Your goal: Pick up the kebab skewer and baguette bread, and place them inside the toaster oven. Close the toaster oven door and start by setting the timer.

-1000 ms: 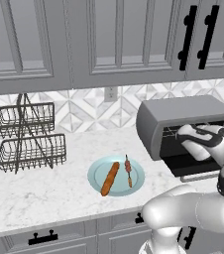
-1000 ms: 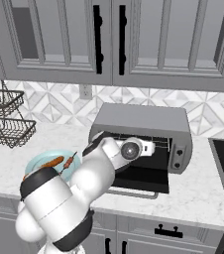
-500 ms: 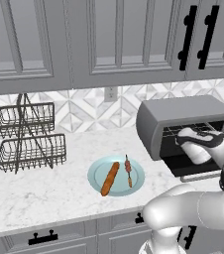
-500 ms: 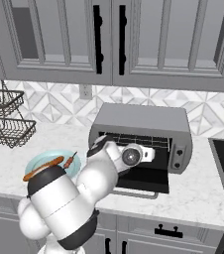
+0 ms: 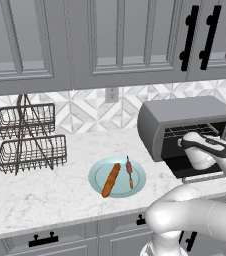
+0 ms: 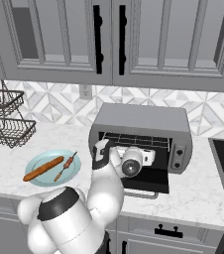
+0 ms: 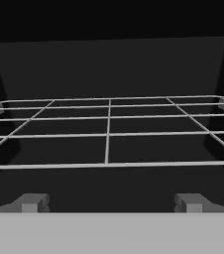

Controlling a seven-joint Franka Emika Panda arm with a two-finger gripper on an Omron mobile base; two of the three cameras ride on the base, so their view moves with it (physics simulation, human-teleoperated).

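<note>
Grey toaster oven (image 6: 140,120) stands right before your gripper (image 7: 109,202); its jaws are wide and empty, facing the wire rack (image 7: 108,130).

The toaster oven (image 5: 185,120) has a smooth, matt grey metal shell, and its wire rack (image 7: 108,130) is thin pale metal rod. The bench (image 5: 45,187) looks like polished white marble with faint grey veins. The plate (image 5: 137,176) is smooth pale blue (ceramic or plastic, cannot tell). The baguette bread (image 5: 110,180) has a matt orange-brown crust. The baskets (image 5: 30,150) are dark wire
</note>
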